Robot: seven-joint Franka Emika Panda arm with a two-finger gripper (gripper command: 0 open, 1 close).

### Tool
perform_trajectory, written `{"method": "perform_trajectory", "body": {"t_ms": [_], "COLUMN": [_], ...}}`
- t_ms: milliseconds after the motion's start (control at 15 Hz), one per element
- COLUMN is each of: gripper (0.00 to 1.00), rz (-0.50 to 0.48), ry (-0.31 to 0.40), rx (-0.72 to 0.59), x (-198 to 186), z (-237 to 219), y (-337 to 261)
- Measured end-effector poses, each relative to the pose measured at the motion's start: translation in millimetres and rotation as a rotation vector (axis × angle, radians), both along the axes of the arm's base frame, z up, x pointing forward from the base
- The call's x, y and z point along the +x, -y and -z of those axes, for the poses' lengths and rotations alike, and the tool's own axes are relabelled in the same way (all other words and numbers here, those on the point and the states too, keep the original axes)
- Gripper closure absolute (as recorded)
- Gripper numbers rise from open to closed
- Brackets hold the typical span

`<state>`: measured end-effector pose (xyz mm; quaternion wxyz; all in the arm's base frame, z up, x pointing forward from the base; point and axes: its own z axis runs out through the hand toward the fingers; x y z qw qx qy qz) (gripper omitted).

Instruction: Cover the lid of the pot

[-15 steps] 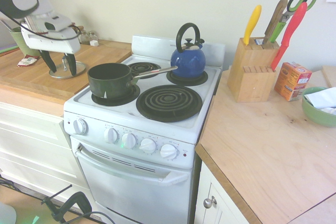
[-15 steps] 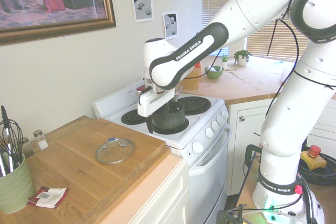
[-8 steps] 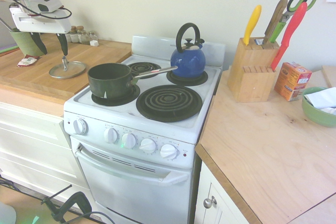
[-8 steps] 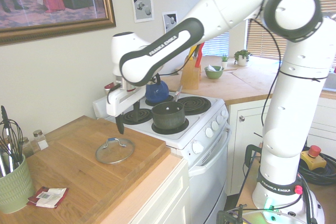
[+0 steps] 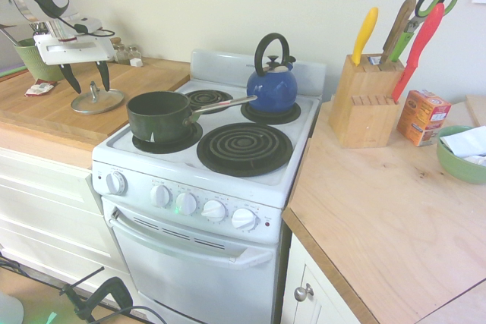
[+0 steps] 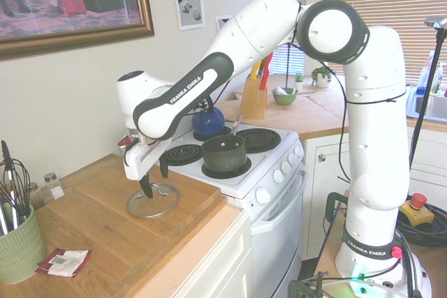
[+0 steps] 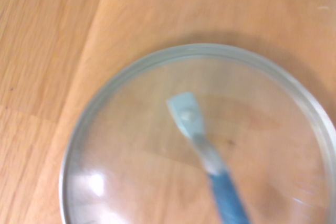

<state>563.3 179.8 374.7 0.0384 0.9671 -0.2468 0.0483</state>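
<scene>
Item: glass lid (image 5: 108,102), 1, metal-rimmed, handle on top; flat on the wooden board (image 6: 91,207), near that board's edge beside the stove (image 6: 260,185).
Item: dark green saucepan (image 5: 158,115), 1, uncovered, on the stove's front burner at the side nearest the board.
Item: gripper (image 5: 88,81), 1, 2 fingers spread, empty, above the lid's handle.
Progress: 0 of 3 stages complete, as judged; the approach looks nearly finished. Outstanding: grasp the handle, carry the lid across, seat it on the pan's rim.
</scene>
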Motion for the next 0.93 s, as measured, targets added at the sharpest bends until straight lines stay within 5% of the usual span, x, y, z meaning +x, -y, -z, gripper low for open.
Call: {"method": "perform_trajectory", "body": {"t_ms": [533, 600, 933], "gripper": [0.00, 1.00, 1.00], "rz": [-0.017, -0.019, -0.053], "ry": [0.042, 0.039, 0.017], "rx": [-0.014, -0.019, -0.032], "x": [28.6, 30.1, 30.0], "z": [-4.6, -6.6, -5.7], "y": [-15.2, -12.2, -8.7]}}
